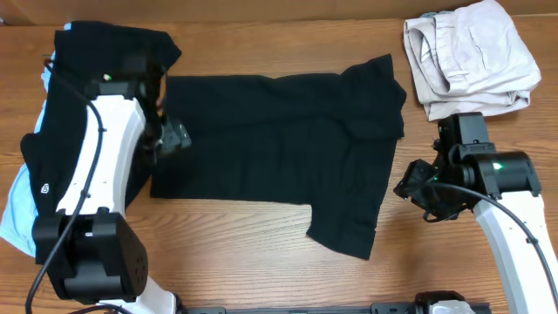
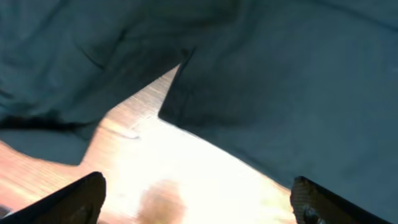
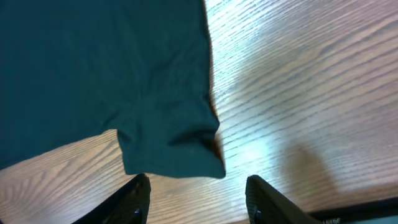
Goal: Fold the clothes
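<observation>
Wooden table (image 1: 253,262), viewed from above. Item: black T-shirt (image 1: 261,148), spread flat at centre, long axis running left to right. Left gripper (image 1: 178,136): fingers wide apart, empty, at the shirt's left edge. Right gripper (image 1: 406,187): partly spread, empty, just beside a sleeve (image 3: 168,149), the nearer arm for that end.

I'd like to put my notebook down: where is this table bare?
Widest bare wood: the wooden table's near strip, below the spread black T-shirt. Another strip lies beyond it, between the heap of black garments and the folded white towel. The left side is crowded with clothes.
</observation>
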Controlling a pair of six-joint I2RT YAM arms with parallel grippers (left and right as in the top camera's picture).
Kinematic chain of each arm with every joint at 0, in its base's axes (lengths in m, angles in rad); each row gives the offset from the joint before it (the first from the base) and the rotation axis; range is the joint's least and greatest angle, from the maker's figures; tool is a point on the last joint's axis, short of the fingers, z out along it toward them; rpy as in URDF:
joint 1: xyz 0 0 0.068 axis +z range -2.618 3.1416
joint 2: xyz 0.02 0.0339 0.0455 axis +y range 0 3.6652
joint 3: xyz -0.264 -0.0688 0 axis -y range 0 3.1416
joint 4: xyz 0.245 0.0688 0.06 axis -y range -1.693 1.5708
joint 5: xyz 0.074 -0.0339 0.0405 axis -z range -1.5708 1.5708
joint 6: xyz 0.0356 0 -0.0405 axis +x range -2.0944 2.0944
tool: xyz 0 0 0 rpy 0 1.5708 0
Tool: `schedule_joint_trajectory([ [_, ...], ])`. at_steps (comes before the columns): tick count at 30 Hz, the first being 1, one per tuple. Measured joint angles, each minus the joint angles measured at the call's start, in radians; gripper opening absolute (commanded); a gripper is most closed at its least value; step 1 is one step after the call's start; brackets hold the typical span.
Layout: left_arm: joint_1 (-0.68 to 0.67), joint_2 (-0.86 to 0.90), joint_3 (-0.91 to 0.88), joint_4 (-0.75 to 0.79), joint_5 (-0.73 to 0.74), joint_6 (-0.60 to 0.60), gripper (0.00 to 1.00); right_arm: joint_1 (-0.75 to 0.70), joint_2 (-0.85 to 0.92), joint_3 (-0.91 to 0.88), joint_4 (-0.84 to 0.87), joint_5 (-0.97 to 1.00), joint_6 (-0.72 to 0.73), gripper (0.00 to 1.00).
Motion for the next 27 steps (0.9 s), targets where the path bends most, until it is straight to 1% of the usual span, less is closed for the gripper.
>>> schedule_joint_trajectory([
  [4, 0.006, 0.000, -0.153, 0.146, 0.000, -0.040, 0.93, 0.000, 0.043, -0.023, 0.030, -0.006, -0.024, 0.57],
  [9, 0.045, 0.000, -0.316, 0.292, 0.000, -0.091, 0.86, 0.000, 0.118, -0.046, 0.051, -0.027, -0.043, 0.59],
  [16, 0.107, 0.000, -0.435, 0.474, 0.000, -0.116, 0.75, 0.007, 0.182, -0.093, 0.087, -0.044, -0.054, 0.59],
  [21, 0.111, 0.000, -0.480, 0.565, 0.000, -0.128, 0.60, 0.020, 0.185, -0.101, 0.107, -0.050, -0.056, 0.59],
  [23, 0.111, 0.000, -0.495, 0.587, 0.001, -0.130, 0.56, 0.019, 0.185, -0.101, 0.108, -0.050, -0.057, 0.59],
  [25, 0.111, -0.003, -0.507, 0.601, 0.008, -0.135, 0.49, 0.019, 0.185, -0.101, 0.108, -0.050, -0.057, 0.59],
  [26, 0.111, -0.005, -0.511, 0.605, 0.010, -0.135, 0.38, 0.020, 0.185, -0.101, 0.108, -0.050, -0.057, 0.59],
  [27, 0.111, -0.006, -0.514, 0.608, 0.013, -0.139, 0.21, 0.020, 0.185, -0.101, 0.105, -0.050, -0.057, 0.59],
])
